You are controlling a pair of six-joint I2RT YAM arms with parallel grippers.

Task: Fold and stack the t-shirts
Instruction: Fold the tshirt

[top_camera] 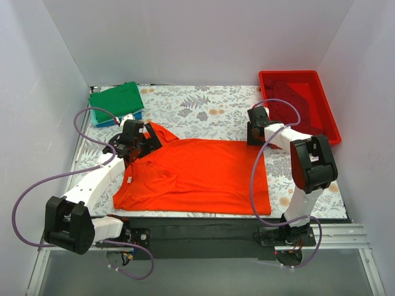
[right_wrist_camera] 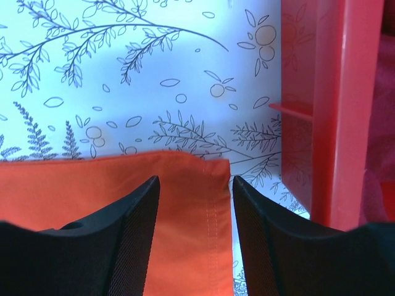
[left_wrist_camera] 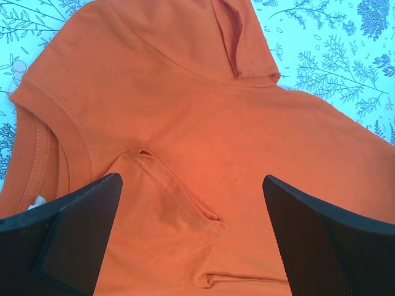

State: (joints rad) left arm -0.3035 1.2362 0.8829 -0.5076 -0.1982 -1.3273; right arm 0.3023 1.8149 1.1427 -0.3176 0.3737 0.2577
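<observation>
Since the orange-red shirt (top_camera: 203, 176) lies spread flat mid-table (top_camera: 185, 111), expect light, limp cloth that creases and slides. Your left gripper (left_wrist_camera: 191, 180) hangs with its jaws apart over the left collar end. Your right gripper (right_wrist_camera: 195, 183), jaws also apart, straddles the far right hem corner. Pinch the stitched edges.

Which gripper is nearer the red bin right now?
Right. The right gripper sits close alongside the red bin, jaws over a corner of the orange shirt. The left gripper is far across the table from the bin, over the shirt's opposite, collar end.
</observation>
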